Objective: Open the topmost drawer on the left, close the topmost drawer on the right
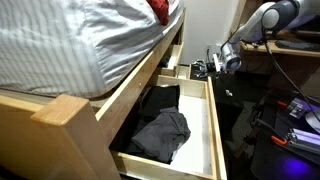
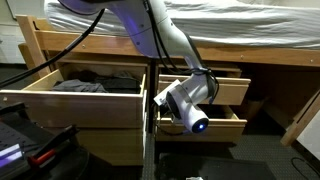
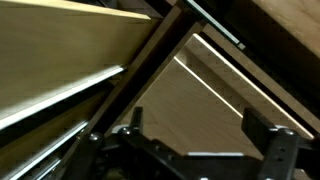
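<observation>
The left top drawer [image 2: 70,108] is already out, so we're on the right top drawer [image 2: 232,92], sticking partway out. The pincer [image 3: 200,138] is spread wide, empty, at its front. Next we'd shove it straight in.

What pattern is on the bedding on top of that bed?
Fine grey-and-white stripes; the bedding shows best in an exterior view.

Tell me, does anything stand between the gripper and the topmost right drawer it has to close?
Nothing visible does. In an exterior view the gripper is right beside the topmost right drawer, which is pulled out; whether they touch is unclear.
</observation>
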